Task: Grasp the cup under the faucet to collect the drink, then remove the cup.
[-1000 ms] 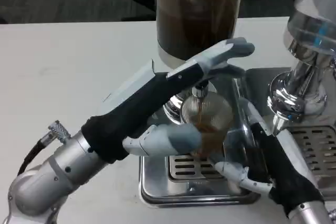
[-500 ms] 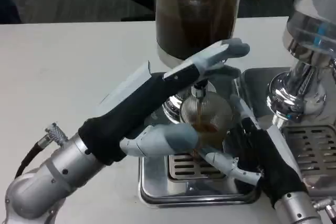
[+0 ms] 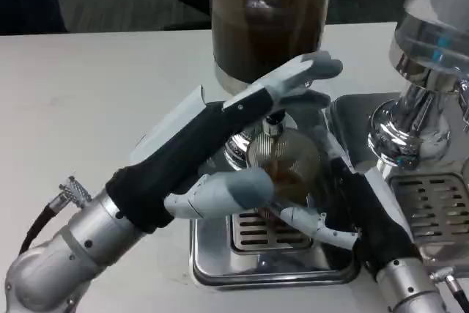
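A clear ribbed cup (image 3: 287, 160) stands on the steel drip tray (image 3: 217, 267) under the faucet (image 3: 272, 127) of a tall dispenser of brown drink (image 3: 267, 27). Brown liquid fills the cup's lower part. My left hand (image 3: 245, 133) reaches across from the left, its fingers lying stretched over the faucet's lever and its thumb low in front of the cup. From the right, my right hand (image 3: 350, 209) reaches to the cup, fingers spread open under and around its near side. The left arm hides the cup's left side.
A second chrome dispenser (image 3: 421, 108) with its own grated tray (image 3: 440, 207) stands close on the right, just beside my right forearm. Bare white table (image 3: 88, 108) spreads to the left.
My right hand has slid left, its fingers still spread open at the cup. The left hand stays on the lever. The whole picture has drifted slightly left.
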